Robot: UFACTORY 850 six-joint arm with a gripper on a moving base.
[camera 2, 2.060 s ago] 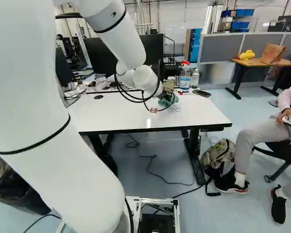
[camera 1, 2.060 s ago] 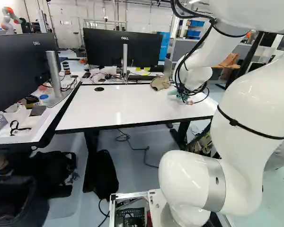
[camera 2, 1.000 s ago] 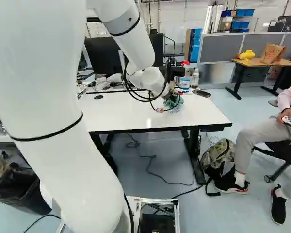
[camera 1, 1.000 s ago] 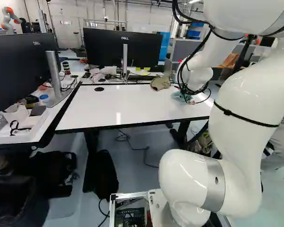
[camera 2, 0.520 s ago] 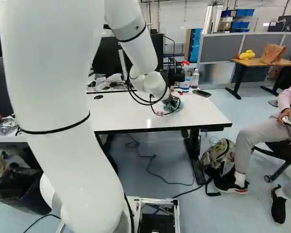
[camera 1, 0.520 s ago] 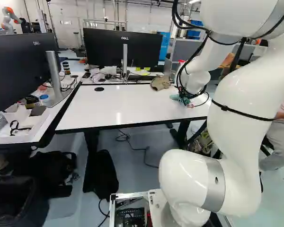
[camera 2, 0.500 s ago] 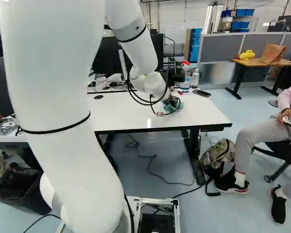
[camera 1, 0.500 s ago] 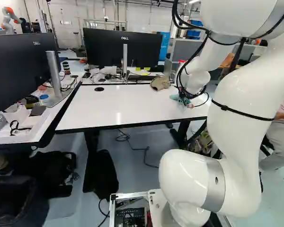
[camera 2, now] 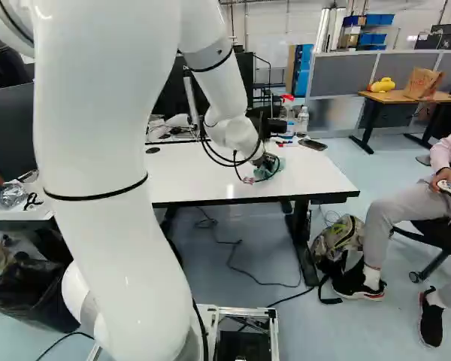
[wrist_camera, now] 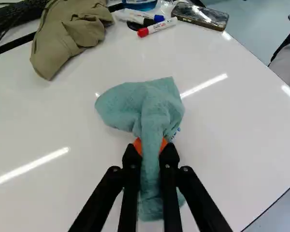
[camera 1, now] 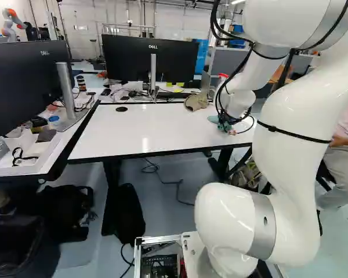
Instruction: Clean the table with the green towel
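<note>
- One white robot arm (camera 2: 101,241) reaches over a white worktop (camera 1: 145,130), its wrist above the right part of the surface.
- The green towel (wrist_camera: 157,108) is bunched at the right side of the worktop, between the near and far edges, with loose folds spreading ahead of and beneath the grip.
- The fingers (wrist_camera: 131,162) are narrow, pinching a thick fold of the towel from both sides between orange pads.
- The step in hand appears to be wiping: the cloth is already gripped and looks low enough to touch the surface, though firm pressure cannot be confirmed.
- A small blue mark peeks out beside the towel; whether it is on the cloth or the worktop cannot be told.
- The next move likely calls for keeping the pinch, holding the cloth flat and drawing it across in level strokes, then on toward the wide left part.
- Toward the far side lie a khaki cap-like cloth item (wrist_camera: 70,36), a red-capped marker (wrist_camera: 157,27) and a dark phone (wrist_camera: 200,15); a long far stroke could nudge them.
- Because the towel is bunched, it would probably wipe a narrow band, so overlapping strokes seem wise.
</note>
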